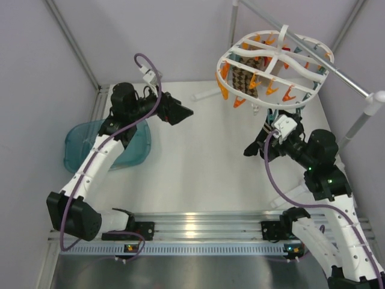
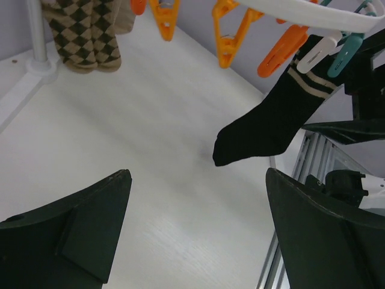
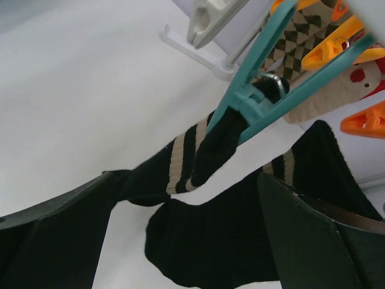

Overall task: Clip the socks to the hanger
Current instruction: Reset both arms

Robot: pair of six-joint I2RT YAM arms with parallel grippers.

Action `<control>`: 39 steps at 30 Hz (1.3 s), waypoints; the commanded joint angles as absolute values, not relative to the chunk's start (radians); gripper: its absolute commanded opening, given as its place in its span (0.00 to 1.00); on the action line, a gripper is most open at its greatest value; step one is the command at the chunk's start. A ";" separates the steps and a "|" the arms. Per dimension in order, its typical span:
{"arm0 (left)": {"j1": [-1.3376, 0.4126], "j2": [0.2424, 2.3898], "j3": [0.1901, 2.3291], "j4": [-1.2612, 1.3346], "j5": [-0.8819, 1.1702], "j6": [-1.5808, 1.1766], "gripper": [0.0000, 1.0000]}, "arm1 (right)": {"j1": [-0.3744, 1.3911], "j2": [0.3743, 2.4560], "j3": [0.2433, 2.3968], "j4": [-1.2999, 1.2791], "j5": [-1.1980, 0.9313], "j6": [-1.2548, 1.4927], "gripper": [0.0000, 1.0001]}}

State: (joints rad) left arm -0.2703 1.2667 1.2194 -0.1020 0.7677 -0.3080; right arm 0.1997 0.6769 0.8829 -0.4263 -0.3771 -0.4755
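the left hand (image 2: 197, 198) poses little risk: it hangs well apart from the white plastic oval hanger with orange and teal clips (image 1: 221, 67), which stands at 1 o'clock over the white surface (image 1: 198, 174). trouble would more likely come from the right hand (image 3: 187, 180), right at the two limp black socks with tan stripes (image 3: 216, 241). one cuff looks bunched in a teal plastic clip (image 3: 243, 99); a brush or snag in backing off could tug it free or set the hanger swinging. left hand: fingers spread wide, holding and touching nothing. right hand: fingers spread wide too, nothing pinched; whether a finger grazes a sock i cannot tell.
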 commanded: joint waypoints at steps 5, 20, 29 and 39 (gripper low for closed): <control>-0.365 1.393 1.310 0.221 0.821 -0.368 0.97 | 0.199 0.649 0.790 -0.305 -0.391 -0.820 1.00; -0.342 1.424 1.264 0.155 0.785 -0.354 0.98 | 0.202 0.462 0.632 -0.433 -0.525 -1.113 1.00; -0.261 1.365 1.216 -0.044 0.761 -0.312 0.98 | 0.202 0.382 0.598 -0.524 -0.581 -1.135 1.00; -0.183 1.293 1.261 -0.538 0.548 -0.093 0.98 | 0.202 0.316 0.609 -0.624 -0.496 -0.790 1.00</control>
